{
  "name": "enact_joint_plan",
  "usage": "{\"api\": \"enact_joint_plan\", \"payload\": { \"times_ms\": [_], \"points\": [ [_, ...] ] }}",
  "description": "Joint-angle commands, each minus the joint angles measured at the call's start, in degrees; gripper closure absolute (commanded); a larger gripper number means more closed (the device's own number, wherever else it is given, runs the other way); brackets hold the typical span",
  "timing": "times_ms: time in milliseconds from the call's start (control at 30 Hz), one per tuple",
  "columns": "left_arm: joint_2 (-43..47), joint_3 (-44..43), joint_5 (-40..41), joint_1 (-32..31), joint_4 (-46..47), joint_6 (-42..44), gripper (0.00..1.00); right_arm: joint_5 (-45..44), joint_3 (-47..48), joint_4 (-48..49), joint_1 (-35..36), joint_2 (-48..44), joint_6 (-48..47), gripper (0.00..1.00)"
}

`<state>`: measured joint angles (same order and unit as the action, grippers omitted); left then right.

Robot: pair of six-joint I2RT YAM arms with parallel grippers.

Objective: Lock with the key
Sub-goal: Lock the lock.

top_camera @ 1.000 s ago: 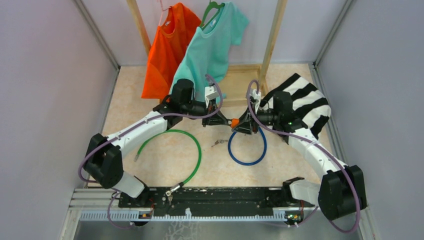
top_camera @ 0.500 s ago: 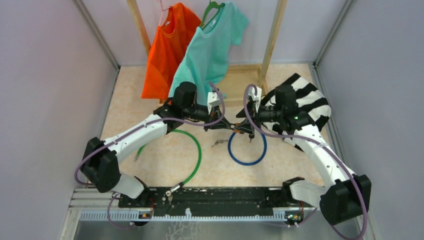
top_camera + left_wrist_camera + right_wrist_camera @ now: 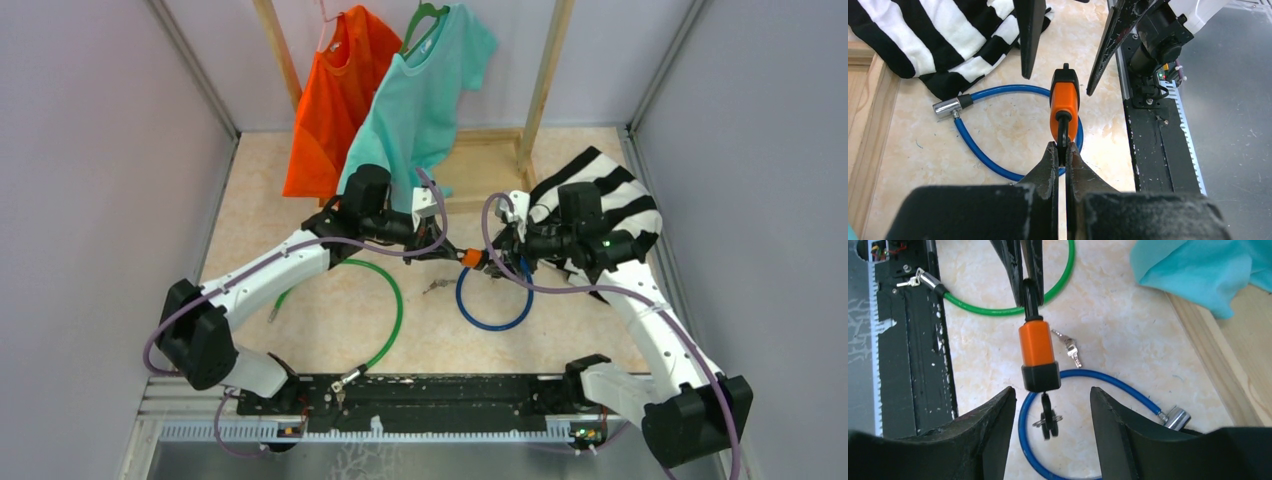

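Pinching the shackle of the orange padlock (image 3: 1064,102) in my left gripper (image 3: 1062,150), jaws clenched on it, lock held above the blue cable lock (image 3: 983,161) on the table (image 3: 1008,125). A key (image 3: 1047,420) sticks out of the padlock's black end. My right gripper (image 3: 1052,392) is spread wide, one finger on either side of that end, apart from it. Loose keys (image 3: 1070,347) lie near the blue loop.

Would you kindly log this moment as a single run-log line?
left gripper shut on padlock | right gripper open astride key | key seated in padlock
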<state>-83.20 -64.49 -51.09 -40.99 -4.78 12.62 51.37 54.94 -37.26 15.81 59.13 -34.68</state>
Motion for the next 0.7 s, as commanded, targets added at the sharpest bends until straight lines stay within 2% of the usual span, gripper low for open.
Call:
{"api": "enact_joint_plan", "payload": {
  "times_ms": [0, 300, 400, 533, 600, 667],
  "points": [
    [2.5, -1.4, -0.8, 0.2, 1.1, 1.3, 1.0, 0.0, 3.7, -5.9, -0.7, 0.1, -5.3, 0.45],
    [2.8, -1.3, -1.1, 0.2, 1.2, 1.1, 1.0, 2.6, 4.6, -6.2, -0.6, 2.9, -5.5, 0.63],
    [2.8, -1.3, -1.2, 0.2, 1.2, 1.1, 1.0, 3.3, 4.5, -5.5, -0.6, 3.6, -5.1, 0.73],
    [2.9, -1.1, -0.9, 0.2, 0.9, 1.5, 1.0, 2.7, 3.9, -4.9, -0.7, 3.5, -4.9, 0.95],
    [3.0, -1.3, -0.5, 0.3, 0.7, 2.4, 1.0, 0.7, 3.2, -4.8, -0.9, 3.1, -5.8, 1.0],
    [2.9, -1.3, 0.0, 0.4, 0.5, 2.9, 1.0, -0.7, 2.5, -5.0, -1.6, 2.6, -7.1, 1.0]
  ]
}}
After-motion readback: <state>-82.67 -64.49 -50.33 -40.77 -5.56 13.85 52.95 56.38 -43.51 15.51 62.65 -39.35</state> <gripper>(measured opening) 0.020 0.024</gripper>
